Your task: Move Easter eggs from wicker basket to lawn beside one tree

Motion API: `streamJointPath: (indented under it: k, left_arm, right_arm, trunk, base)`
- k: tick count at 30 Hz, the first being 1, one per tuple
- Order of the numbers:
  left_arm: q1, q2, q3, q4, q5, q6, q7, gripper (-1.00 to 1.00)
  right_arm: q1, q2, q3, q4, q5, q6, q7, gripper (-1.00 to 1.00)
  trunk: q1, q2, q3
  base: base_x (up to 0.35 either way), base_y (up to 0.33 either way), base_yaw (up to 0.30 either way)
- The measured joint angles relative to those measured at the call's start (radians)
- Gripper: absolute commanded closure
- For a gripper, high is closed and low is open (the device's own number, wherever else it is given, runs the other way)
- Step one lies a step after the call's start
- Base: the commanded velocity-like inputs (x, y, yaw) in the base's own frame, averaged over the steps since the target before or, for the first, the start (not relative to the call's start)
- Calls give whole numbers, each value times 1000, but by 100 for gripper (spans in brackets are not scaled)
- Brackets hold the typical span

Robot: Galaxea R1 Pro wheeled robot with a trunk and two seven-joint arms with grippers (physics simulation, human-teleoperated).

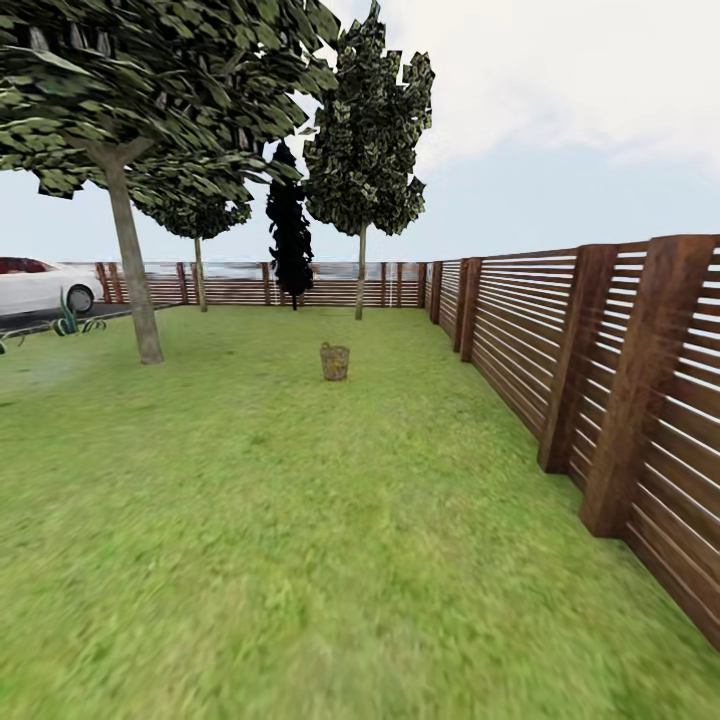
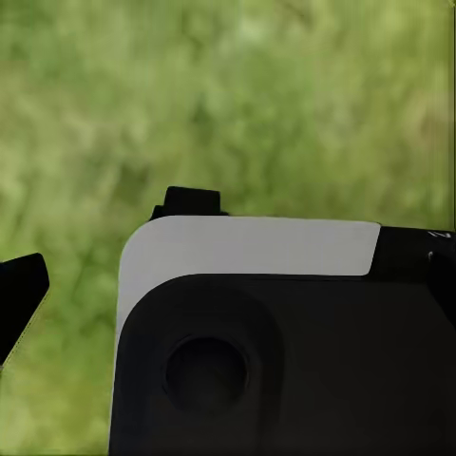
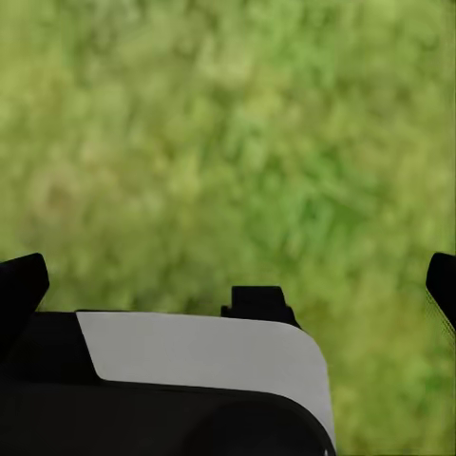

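Both pincers hang over bare grass. In the right wrist view the right pincer [image 3: 233, 280] shows a dark fingertip at each edge of the picture, so it looks spread wide with nothing between; the left pincer [image 2: 24, 294] shows just one dark tip beside the robot's own body, and I cannot tell how far it is open. Straight ahead and well away, the wicker basket [image 1: 334, 361] stands upright on the lawn [image 1: 300, 560], with the thick-trunked tree [image 1: 131, 262] off to its left. Any eggs inside are too small to make out. Neither arm seems nearer; a drive forward comes first, I'd say.
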Motion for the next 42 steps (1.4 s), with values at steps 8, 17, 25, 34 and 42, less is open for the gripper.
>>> streamJointPath:
  k: [8,17,25,34,42]
  left_arm:
    - [0,0,0,0,0,0,0,-100]
    - [0,0,0,0,0,0,0,-100]
    - [0,0,0,0,0,0,0,-100]
    - [0,0,-1,0,0,0,0,-100]
    - [0,0,-1,0,0,0,0,-100]
  right_arm:
    - [0,0,0,0,0,0,0,-100]
    - [0,0,-1,0,0,0,0,-100]
    - [0,0,0,0,0,0,0,-100]
    - [0,0,0,0,0,0,0,-100]
    - [0,-1,-1,-1,0,0,0,-100]
  trunk:
    - [0,0,0]
    - [0,0,0]
    - [0,0,0]
    - [0,0,0]
    - [0,0,0]
  base:
    - [327,0,0]
    - [327,0,0]
    - [327,0,0]
    - [327,0,0]
    - [327,0,0]
